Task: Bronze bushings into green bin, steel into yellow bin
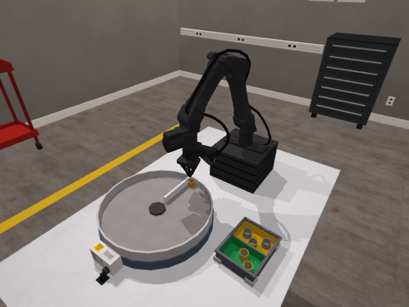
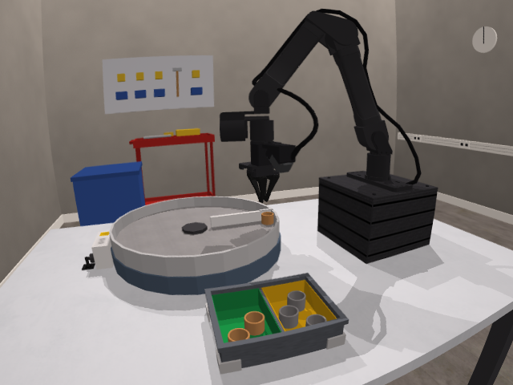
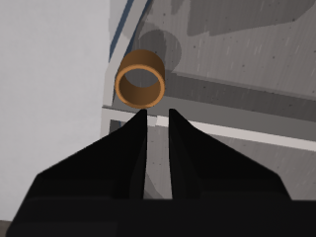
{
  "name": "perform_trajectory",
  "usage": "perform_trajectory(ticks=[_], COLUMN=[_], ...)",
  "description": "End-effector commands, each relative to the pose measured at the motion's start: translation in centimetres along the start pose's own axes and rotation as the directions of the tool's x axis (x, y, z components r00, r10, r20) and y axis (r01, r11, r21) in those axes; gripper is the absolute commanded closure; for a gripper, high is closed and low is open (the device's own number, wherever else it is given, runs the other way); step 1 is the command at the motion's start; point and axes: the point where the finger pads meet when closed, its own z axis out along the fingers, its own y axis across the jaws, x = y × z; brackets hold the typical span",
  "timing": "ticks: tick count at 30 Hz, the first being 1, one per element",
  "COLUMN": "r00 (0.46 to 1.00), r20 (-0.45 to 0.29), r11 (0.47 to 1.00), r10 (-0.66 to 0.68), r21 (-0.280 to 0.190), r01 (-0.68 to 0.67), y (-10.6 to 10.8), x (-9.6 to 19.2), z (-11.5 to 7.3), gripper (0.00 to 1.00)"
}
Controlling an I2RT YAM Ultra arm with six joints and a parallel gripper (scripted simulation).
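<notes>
- The turntable (image 1: pixel 154 254) fills the lower-left centre of the top view.
- One bushing (image 1: pixel 191 182) sits at its upper-right rim, beside a bar (image 1: pixel 174 192).
- The gripper (image 1: pixel 189 171) hangs just above it.
- The two-part bin (image 1: pixel 227 259) lies lower right; the arm's base (image 1: pixel 267 155) lies above it in the frame.
</notes>
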Motion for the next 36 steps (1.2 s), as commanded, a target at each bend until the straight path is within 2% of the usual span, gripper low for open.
perform_trajectory(ticks=[1, 5, 36], r00=[1.000, 1.000, 1.000], r20=[-0.001, -0.007, -0.005], r11=[0.999, 0.999, 0.999], r10=[0.004, 0.005, 0.001], r21=[0.034, 0.045, 0.042], r01=[-0.004, -0.005, -0.001], y=[-0.46, -1.03, -1.04], x=[0.33, 0.70, 0.57], z=[-0.96, -1.31, -1.21], gripper=[0.88, 0.88, 0.88])
